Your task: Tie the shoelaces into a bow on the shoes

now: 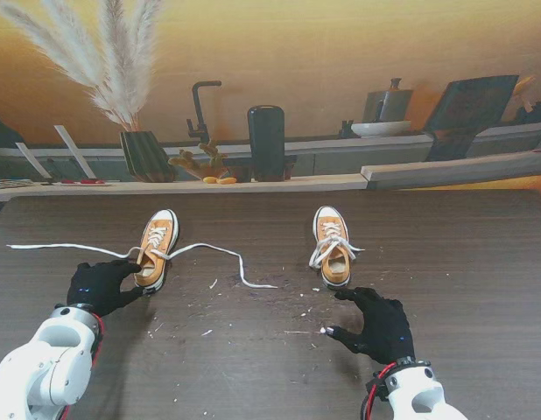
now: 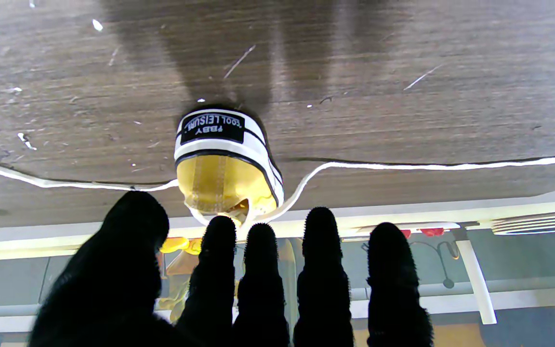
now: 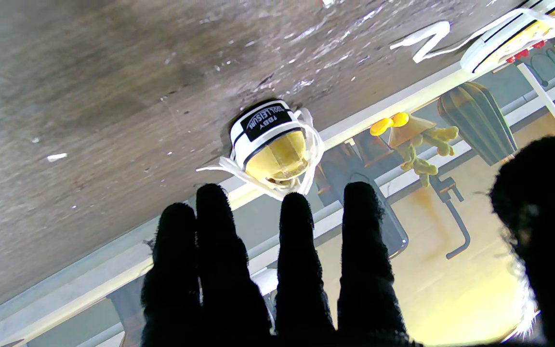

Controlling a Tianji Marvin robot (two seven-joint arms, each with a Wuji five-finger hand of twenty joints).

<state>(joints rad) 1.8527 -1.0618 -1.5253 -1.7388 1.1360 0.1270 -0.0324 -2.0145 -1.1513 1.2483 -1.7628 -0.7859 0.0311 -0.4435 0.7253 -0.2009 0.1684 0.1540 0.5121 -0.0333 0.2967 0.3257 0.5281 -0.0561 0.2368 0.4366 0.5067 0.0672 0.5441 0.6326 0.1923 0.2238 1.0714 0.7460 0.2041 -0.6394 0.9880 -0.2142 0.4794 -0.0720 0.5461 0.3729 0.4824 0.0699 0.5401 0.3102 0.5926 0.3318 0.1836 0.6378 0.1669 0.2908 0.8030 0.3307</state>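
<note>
- Two small orange shoes are sitting on the dark wooden table [image 1: 463, 254], toes pointing toward the far side, heels toward the robot.
- The left shoe [image 1: 156, 248] is lying untied: its white lace [image 1: 220, 254] is trailing out flat on both sides, one end running far to the left, the other wandering right and ending between the two shoes.
- The left hand [image 1: 102, 285], in a black glove, is hovering above the table just near the heel of that shoe, touching or almost touching it. In the left wrist view its fingers [image 2: 323, 270] are stretching straight out and a little apart, gripping nothing, with the heel [image 2: 224, 159] right ahead of the fingertips.
- The right shoe [image 1: 331, 245] is standing well to the right, its lace [image 1: 326, 248] gathered in loops over the tongue; I cannot tell whether it is a finished bow.
- The right hand [image 1: 375, 322] is hovering above the table nearer the robot than that shoe, apart from it. Its fingers [image 3: 297, 260] are spreading open and holding nothing.
- Small white flecks [image 1: 209, 308] are lying scattered on the wood between the hands.
</note>
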